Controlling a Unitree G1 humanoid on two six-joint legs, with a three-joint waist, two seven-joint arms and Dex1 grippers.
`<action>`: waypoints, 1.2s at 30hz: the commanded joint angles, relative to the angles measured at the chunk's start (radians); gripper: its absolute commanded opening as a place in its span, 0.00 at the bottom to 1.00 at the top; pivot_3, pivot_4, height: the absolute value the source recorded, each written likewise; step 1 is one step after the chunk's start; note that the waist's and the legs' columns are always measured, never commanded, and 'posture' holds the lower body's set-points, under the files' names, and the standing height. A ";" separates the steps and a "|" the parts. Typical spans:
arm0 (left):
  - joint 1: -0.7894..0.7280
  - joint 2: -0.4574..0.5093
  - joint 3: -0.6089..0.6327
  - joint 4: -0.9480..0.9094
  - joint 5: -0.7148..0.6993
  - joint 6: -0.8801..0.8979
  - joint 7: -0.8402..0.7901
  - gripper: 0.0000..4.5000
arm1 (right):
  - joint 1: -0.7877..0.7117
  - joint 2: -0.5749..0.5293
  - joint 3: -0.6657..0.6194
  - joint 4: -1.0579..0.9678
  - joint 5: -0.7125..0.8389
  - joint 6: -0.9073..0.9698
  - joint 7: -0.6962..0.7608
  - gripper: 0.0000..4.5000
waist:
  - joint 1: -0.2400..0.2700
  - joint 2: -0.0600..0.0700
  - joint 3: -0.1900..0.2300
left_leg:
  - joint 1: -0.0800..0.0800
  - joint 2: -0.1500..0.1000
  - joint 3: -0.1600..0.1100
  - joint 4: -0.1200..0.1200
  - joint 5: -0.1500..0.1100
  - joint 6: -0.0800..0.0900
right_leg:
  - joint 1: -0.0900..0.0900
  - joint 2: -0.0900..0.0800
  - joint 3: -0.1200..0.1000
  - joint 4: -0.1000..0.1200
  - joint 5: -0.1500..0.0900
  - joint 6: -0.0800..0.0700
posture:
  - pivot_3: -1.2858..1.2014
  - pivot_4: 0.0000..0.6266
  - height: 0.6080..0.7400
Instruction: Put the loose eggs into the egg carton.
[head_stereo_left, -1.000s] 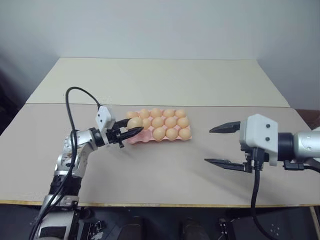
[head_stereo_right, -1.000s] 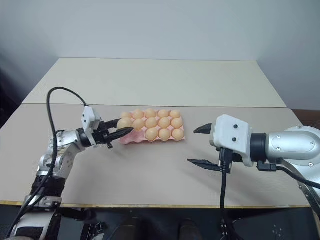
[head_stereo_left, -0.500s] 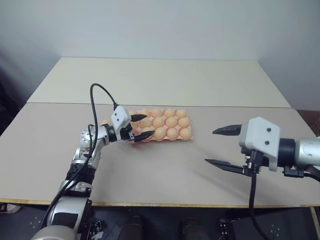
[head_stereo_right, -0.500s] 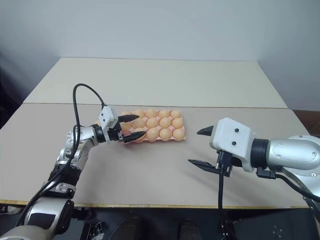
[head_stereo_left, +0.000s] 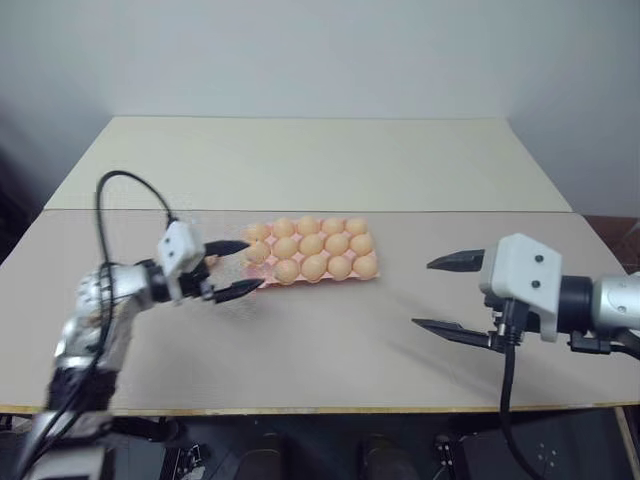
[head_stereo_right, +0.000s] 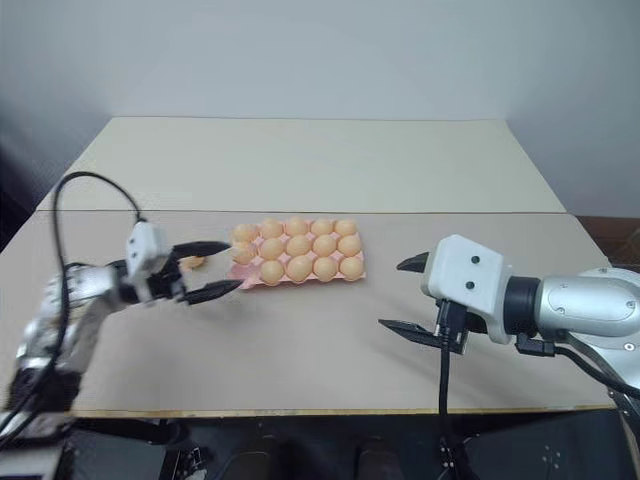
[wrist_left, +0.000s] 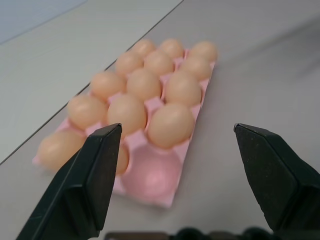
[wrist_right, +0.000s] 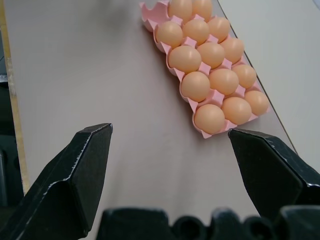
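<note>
Beige table (head_stereo_left: 330, 330) is supporting the egg carton (wrist_left: 170, 192), one near corner cup lying empty. Left gripper (head_stereo_left: 232, 269) is hovering beside it, fingers spread, empty. Right gripper (head_stereo_left: 440, 295) is hovering well apart, spread.

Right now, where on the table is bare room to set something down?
Free: the table strip between the egg carton and the right gripper, the front middle between both grippers, and the far half behind the carton. Crowded: the carton's left end, where the open left gripper hangs.

two beige tables (head_stereo_left: 320, 160) abutting before a plain pale wall (head_stereo_left: 320, 50).
</note>
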 joint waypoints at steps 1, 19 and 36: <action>0.128 0.099 0.170 -0.156 -0.058 0.082 -0.005 0.86 | -0.010 -0.016 -0.024 0.014 0.012 -0.042 0.039 0.96 | 0.000 0.000 0.000 | 0.001 0.000 0.000 0.000 0.000 0.000 | 0.001 0.000 0.000 0.000 0.000 0.000 | 0.52 0.24 1.00; 0.524 0.139 0.623 -0.441 -0.095 0.301 0.071 0.86 | -0.102 -0.018 0.116 0.144 -0.046 -0.154 0.152 0.96 | 0.006 0.000 0.000 | 0.002 0.000 0.000 -0.002 0.000 0.000 | 0.001 -0.001 0.000 -0.001 0.000 0.000 | 0.52 0.24 1.00; 0.244 0.070 0.351 -0.427 -0.030 0.557 0.526 0.86 | -0.104 -0.011 0.118 0.142 -0.056 -0.130 0.121 0.96 | 0.010 0.000 0.000 | 0.002 -0.002 0.000 -0.002 0.000 0.000 | 0.001 -0.002 0.000 -0.001 0.000 0.000 | 0.52 0.24 1.00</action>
